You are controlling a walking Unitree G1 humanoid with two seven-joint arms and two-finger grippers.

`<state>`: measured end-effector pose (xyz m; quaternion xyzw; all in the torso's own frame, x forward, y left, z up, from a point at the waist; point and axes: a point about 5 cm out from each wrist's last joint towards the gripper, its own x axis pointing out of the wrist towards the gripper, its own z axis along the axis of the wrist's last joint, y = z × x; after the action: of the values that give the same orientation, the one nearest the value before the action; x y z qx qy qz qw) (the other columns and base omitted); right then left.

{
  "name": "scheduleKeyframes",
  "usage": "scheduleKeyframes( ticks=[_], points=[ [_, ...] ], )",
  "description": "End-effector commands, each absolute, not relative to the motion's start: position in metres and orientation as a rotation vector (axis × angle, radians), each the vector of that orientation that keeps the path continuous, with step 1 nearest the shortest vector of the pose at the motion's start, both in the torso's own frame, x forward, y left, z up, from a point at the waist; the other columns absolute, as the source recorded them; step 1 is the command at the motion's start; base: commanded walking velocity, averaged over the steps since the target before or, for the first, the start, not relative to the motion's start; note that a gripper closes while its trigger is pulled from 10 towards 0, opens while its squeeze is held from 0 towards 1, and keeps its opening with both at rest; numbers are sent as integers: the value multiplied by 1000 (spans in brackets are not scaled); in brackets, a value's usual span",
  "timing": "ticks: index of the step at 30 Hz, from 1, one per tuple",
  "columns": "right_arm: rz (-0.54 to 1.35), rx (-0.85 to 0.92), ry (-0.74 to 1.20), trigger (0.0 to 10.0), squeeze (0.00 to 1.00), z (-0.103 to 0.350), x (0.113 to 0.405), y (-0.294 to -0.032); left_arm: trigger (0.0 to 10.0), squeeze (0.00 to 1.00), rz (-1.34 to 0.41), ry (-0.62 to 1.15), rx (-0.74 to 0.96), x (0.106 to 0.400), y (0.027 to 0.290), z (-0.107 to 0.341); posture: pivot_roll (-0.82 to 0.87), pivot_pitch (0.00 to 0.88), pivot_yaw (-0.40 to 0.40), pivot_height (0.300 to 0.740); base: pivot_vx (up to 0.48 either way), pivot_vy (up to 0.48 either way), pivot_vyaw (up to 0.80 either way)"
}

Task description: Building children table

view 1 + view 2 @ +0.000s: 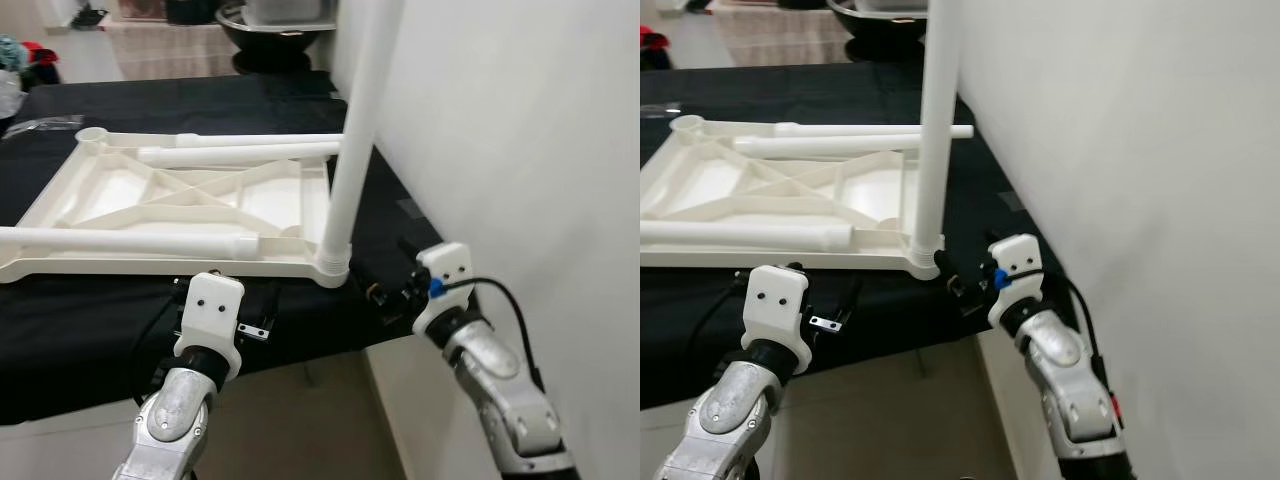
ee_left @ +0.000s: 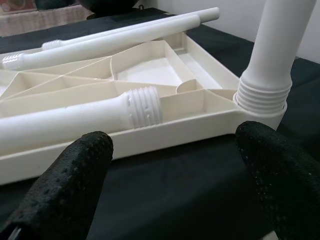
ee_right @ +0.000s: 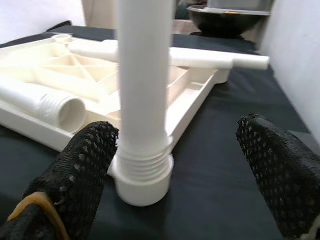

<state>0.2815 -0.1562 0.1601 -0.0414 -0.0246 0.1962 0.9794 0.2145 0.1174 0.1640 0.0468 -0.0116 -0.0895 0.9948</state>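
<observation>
A white plastic table top [image 1: 130,190] lies upside down on a black-covered table [image 1: 80,320]. One white leg [image 1: 355,130] stands upright in the near right corner socket [image 1: 333,270]. A loose leg [image 1: 130,242] with a threaded end [image 2: 145,105] rests along the near rim. Two more loose legs [image 1: 240,153] lie across the far side. My left gripper [image 2: 175,142] is open, just in front of the near rim, with nothing between its fingers. My right gripper [image 3: 177,130] is open too, facing the base of the upright leg [image 3: 142,75] from the right, a little back from it.
A white wall [image 1: 520,120] runs close along the right side of the table. A dark bowl-shaped object [image 1: 275,40] stands beyond the far end. An open corner socket [image 1: 90,135] shows at the top's far left. The table's front edge is just under my wrists.
</observation>
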Motion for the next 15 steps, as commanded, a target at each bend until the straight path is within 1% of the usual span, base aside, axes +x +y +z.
scheduleKeyframes(
  ticks=[1,2,5,11,12,13,14,15],
  points=[
    [340,-96,-29,10000,0,159,285,-170,10000,0,-226,-19,69,210,112,166,46,90,-45,740,0,0,0],
    [340,-96,-29,10000,0,159,285,-170,10000,0,-226,-19,69,210,112,166,46,90,-45,740,0,0,0],
    [301,-105,-29,10000,0,161,288,-181,10000,0,-253,-19,55,207,106,166,41,94,-43,740,0,0,0],
    [289,-96,-29,10000,0,165,291,-187,10000,0,-272,-23,41,205,103,167,40,95,-42,740,0,0,0],
    [300,-72,-29,10000,741,168,295,-189,10000,0,-295,-23,30,205,100,168,40,95,-42,740,0,0,0],
    [300,-72,-29,10000,741,168,295,-189,10000,0,-295,-23,30,205,100,168,40,95,-42,740,0,0,0],
    [309,-54,-29,10000,1000,171,300,-193,10000,0,-328,-19,17,202,97,168,46,100,-44,740,0,0,0],
    [309,-54,-29,10000,1000,171,300,-193,10000,0,-328,-19,17,202,97,168,46,100,-44,740,0,0,0]
  ],
)
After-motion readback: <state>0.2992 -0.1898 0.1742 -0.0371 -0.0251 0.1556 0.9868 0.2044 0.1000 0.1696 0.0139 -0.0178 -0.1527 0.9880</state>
